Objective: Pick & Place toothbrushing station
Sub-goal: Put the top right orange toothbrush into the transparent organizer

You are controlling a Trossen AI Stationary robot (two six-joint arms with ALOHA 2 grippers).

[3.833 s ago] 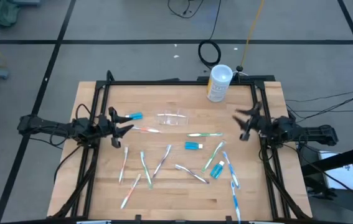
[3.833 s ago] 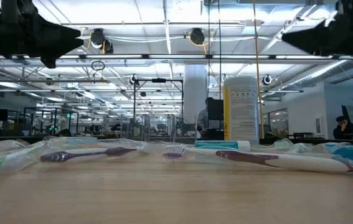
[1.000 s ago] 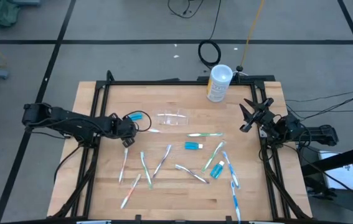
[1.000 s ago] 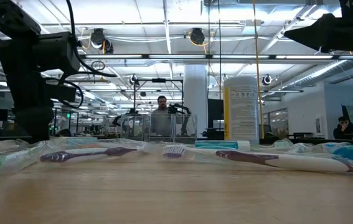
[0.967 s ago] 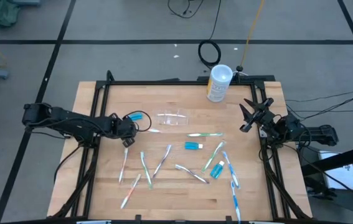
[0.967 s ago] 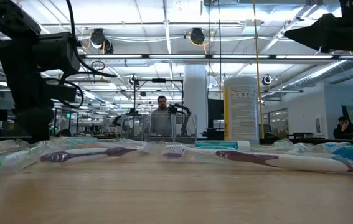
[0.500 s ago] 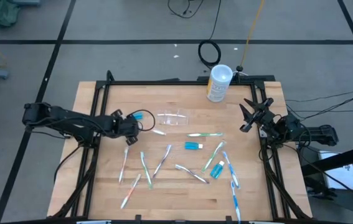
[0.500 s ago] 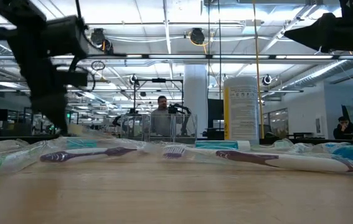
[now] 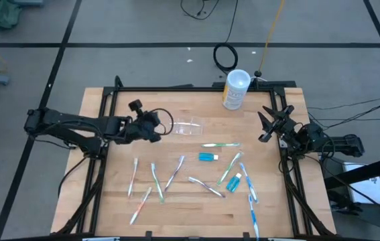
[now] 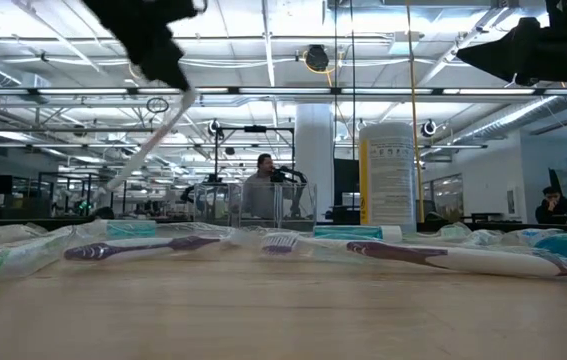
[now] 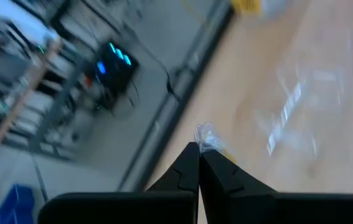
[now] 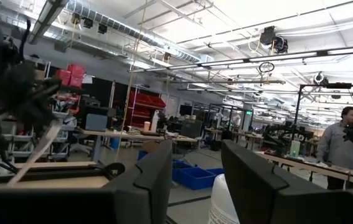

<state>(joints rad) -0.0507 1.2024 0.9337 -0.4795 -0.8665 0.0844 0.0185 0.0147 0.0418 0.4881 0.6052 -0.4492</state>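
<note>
My left gripper hangs above the table's left middle, just left of the clear cup holder. It is shut on a wrapped toothbrush, which slants down below it in the low view. Several more toothbrushes lie flat on the wood, among them one right of the cup and one nearer the front. Two teal toothpaste tubes lie among them. At the table's right edge my right gripper waits in the air, open and holding nothing. My left gripper pinches the toothbrush's upper end between its two shut fingers. A crumpled bit of clear wrapper sticks out past the fingertips. The brush hangs tilted below the fingers, lifted clear of the table.
A tall white canister with a yellowish label stands at the far edge, right of centre. A black frame runs round the tabletop. Bare wood lies along the far left and the near edge. A person stands in the room behind.
My left gripper has shut on the toothbrush that lay left of the cup. It has risen and gone toward the right and far edges, up to the cup. The brush has left the wood and now hangs tilted in the air.
</note>
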